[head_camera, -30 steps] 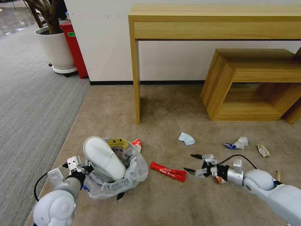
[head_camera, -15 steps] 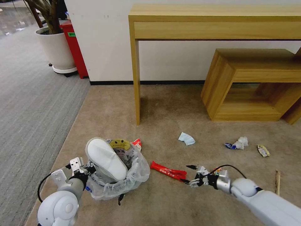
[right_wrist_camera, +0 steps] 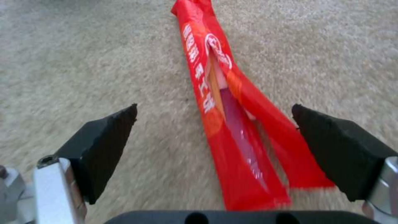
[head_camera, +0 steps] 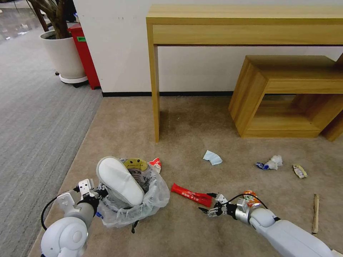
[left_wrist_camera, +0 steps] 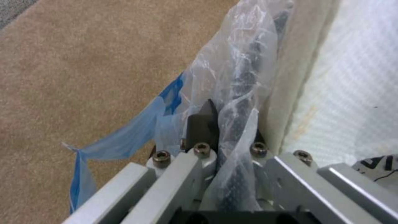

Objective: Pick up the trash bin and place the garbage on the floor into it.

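Since a second ago our right gripper (head_camera: 209,204) has moved down, fingers apart, straddling the red wrapper (head_camera: 191,195). Left gripper (left_wrist_camera: 226,130) is clamped on the trash bin (head_camera: 134,194) at 8 o'clock, one slipper (head_camera: 119,180) inside. Remaining at 4 o'clock: crumpled paper (head_camera: 274,161), stick (head_camera: 315,213).
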### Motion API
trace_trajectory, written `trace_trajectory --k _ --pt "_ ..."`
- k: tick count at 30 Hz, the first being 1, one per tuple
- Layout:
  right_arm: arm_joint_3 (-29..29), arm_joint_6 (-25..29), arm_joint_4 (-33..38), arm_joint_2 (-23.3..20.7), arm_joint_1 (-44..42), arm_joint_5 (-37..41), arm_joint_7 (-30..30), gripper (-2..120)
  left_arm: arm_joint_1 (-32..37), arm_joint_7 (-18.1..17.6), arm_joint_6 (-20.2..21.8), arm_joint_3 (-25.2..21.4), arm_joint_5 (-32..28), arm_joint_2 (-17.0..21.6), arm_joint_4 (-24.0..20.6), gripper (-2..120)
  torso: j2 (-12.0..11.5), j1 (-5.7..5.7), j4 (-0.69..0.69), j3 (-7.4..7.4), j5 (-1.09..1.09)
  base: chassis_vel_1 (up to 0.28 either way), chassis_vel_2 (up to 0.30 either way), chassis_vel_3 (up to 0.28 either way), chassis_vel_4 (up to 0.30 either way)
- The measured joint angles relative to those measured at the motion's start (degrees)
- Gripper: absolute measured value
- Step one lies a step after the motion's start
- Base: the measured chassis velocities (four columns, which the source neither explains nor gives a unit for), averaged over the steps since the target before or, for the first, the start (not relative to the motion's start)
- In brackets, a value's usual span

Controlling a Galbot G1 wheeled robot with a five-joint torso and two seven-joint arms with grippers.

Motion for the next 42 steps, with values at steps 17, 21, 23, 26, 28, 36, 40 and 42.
trace_trajectory --k 17,21,23,26,28,36,40,42 --pt "-4.4 3.0 -8.4 6.1 3.1 -1.2 0.4 73 0.1 0.0 -0.4 -0.6 -0.2 -0.3 -0.6 1 0.0 0.00 -0.01 0.00 0.01 0.000 0.000 0.000 0.000" --pt "-4.4 3.3 -8.4 6.4 3.0 -1.3 0.6 58 -0.1 0.0 -0.4 -0.5 -0.2 -0.3 -0.1 1 0.0 0.00 0.00 0.00 0.01 0.000 0.000 0.000 0.000" --pt "-4.4 3.4 -8.1 6.3 3.0 -1.2 0.6 53 -0.3 0.0 -0.4 -0.5 -0.2 -0.3 0.0 1 0.0 0.00 0.00 -0.01 0.00 0.000 0.000 0.000 0.000" --pt "-4.4 3.5 -8.0 6.1 2.8 -1.2 0.7 45 -0.4 0.0 -0.5 -0.4 -0.2 -0.3 0.2 1 0.0 0.00 -0.01 -0.01 0.01 0.000 0.000 0.000 0.000" --pt "-4.4 3.8 -8.0 6.0 2.8 -1.0 0.7 35 -0.5 0.0 -0.6 -0.4 -0.2 -0.2 0.4 1 0.0 0.00 -0.01 0.00 0.01 0.000 0.000 0.000 0.000" --pt "-3.3 3.7 -2.5 2.8 2.1 1.6 0.5 6 -0.7 0.0 -0.8 -0.5 0.0 0.1 1.3 1 0.0 0.00 0.00 0.00 0.01 0.000 0.000 0.000 0.000" --pt "-2.0 3.3 1.0 0.9 0.6 2.8 0.5 0 -0.8 0.0 -1.0 -0.3 0.3 0.0 1.6 1 0.0 0.00 0.00 0.00 0.01 0.000 0.000 0.000 0.000" --pt "-1.4 3.2 1.7 0.6 -0.1 2.8 0.3 0 -0.9 0.0 -1.0 -0.1 0.5 -0.1 1.8 1 0.0 0.00 -0.01 0.00 0.02 0.000 0.000 0.000 0.000"
